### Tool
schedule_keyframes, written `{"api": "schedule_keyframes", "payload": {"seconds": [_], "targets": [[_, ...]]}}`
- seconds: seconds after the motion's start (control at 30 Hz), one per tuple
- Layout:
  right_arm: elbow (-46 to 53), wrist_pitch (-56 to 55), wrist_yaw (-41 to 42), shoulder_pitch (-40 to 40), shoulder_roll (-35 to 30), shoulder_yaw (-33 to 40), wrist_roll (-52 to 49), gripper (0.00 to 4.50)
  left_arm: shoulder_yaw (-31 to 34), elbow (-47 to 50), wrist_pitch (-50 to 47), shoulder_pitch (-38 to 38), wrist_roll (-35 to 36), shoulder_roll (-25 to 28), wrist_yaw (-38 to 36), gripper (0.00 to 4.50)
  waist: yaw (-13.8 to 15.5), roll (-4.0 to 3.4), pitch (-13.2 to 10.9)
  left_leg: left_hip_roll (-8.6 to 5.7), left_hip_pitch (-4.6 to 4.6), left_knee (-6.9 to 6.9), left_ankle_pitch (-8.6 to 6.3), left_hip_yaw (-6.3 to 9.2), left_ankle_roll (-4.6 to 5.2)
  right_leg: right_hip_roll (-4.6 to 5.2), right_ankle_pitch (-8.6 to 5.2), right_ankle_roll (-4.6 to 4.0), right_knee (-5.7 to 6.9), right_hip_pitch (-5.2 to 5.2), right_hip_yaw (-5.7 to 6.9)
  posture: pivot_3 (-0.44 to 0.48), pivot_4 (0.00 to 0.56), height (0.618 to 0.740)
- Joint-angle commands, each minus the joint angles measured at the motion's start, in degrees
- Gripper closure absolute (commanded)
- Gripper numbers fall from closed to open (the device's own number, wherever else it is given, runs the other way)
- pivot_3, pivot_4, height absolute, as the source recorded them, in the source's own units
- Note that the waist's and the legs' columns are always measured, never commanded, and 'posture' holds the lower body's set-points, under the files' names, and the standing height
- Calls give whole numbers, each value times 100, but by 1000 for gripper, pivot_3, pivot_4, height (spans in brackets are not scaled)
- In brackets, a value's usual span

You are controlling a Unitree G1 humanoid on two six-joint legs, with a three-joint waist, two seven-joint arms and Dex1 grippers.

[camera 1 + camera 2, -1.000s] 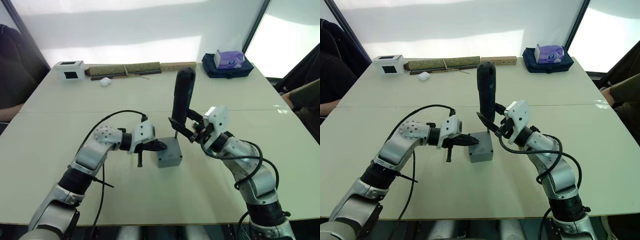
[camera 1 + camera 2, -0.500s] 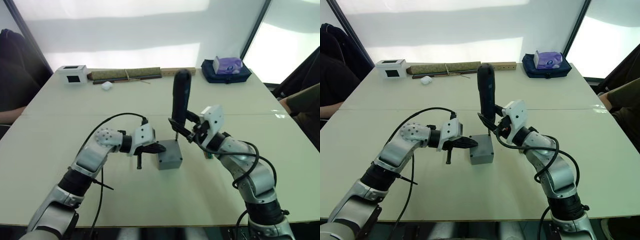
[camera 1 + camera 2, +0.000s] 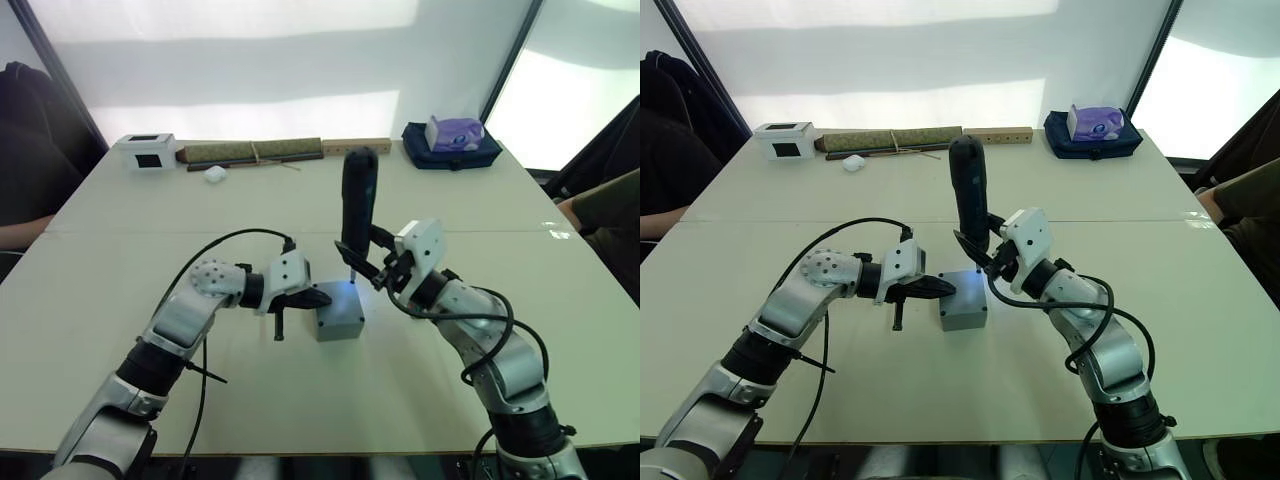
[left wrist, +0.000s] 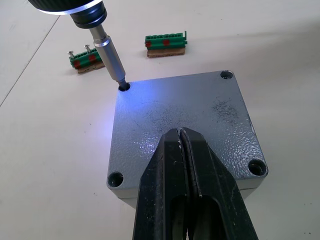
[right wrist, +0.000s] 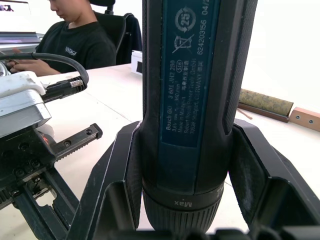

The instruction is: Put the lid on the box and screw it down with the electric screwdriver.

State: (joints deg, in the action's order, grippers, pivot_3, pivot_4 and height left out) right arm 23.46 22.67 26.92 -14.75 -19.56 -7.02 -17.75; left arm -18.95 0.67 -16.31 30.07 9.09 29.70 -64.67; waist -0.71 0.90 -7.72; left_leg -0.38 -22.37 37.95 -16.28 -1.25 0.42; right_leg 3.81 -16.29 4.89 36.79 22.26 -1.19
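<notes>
four corner holes show on the lid [image 4: 180, 130], which already sits flush on the box [image 3: 337, 312] near the middle of the table [image 3: 120, 260], so we judge that we are in the screwing step. our right gripper [image 3: 983, 250] is clamped round the electric screwdriver [image 3: 358, 205], holding it upright with a slight tilt. in the left wrist view its metal bit [image 4: 110, 59] reaches into one corner hole [image 4: 123, 87], and the light at the tip casts a blue glow over that corner. our left gripper [image 4: 183, 145] has its two black fingers pressed together, with nothing between them. their tips rest on the lid, apparently to hold it down and steady the box.

the lid is a flat grey plate with a speckled, matt finish and rounded corners, matching the box's outline. the three other holes look dark and recessed; we cannot tell whether any of them already carries a screw.

next, we judge, the move calls for keeping the bit square in that hole, pressing gently while it turns, and keeping the left fingertips firm so the box does not spin.

two green terminal blocks [image 4: 166, 44] lie on the table just beyond the box, apart from it.
</notes>
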Motion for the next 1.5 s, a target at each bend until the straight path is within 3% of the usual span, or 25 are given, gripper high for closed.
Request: {"api": "schedule_keyframes", "payload": {"seconds": [0.03,0.23,0.4,0.57,0.7,0.9,1.07,1.23,1.5], "targets": [[-515,275,0,296,-11,-141,129,2692,-117,-76,-15,-100,-132,56,-24,4500,0,-1,0,0,0,-3,0,0,0,0,0,0,-6,1,0,0,150,740],[-330,99,94,234,5,-117,102,2692,-108,-39,-17,-126,-117,59,-26,4500,1,-2,1,0,-1,-35,0,-3,0,1,5,-6,-53,-1,2,0,150,740],[228,85,-101,-277,232,391,-391,2692,-26,114,-92,-92,38,38,-69,4500,-6,-11,-6,0,-11,-72,1,-10,0,3,6,-7,-69,1,2,0,150,740],[1048,1016,-501,-1290,206,1132,-1523,2692,66,395,-268,-26,231,54,-99,4500,-5,-53,-40,-1,-123,-63,18,-11,-18,3,23,13,-46,123,4,0,150,740],[1214,2059,-1231,-1859,107,1800,-2462,2692,150,684,-393,11,390,135,-168,4500,-7,-58,-45,-2,-128,-85,18,-11,-18,0,24,16,-50,131,18,0,150,740],[411,4857,-1981,-2328,-1651,2823,-2811,2692,761,1417,-811,332,1164,321,-287,4500,19,-49,-94,-4,-143,-66,15,-9,-12,9,22,13,-61,124,28,0,150,740],[-258,6633,-1635,-2425,-2783,2706,-2913,2692,1104,1804,-1164,437,1681,503,-311,4500,-26,-91,-124,-12,-181,-61,26,-21,2,38,23,15,-65,144,53,0,150,740],[-852,6983,-1357,-1986,-3474,2218,-2703,2692,1289,2089,-1293,399,1992,698,-310,4500,-23,-94,-126,3,-209,-69,29,-26,3,3,25,21,-57,179,50,0,150,740],[-2071,6983,-1339,-1745,-3293,1459,-2160,2692,1340,2302,-1252,228,2118,870,-253,4500,-7,-86,-145,13,-206,6,32,-36,12,-27,45,58,-31,157,35,0,150,740]]}}
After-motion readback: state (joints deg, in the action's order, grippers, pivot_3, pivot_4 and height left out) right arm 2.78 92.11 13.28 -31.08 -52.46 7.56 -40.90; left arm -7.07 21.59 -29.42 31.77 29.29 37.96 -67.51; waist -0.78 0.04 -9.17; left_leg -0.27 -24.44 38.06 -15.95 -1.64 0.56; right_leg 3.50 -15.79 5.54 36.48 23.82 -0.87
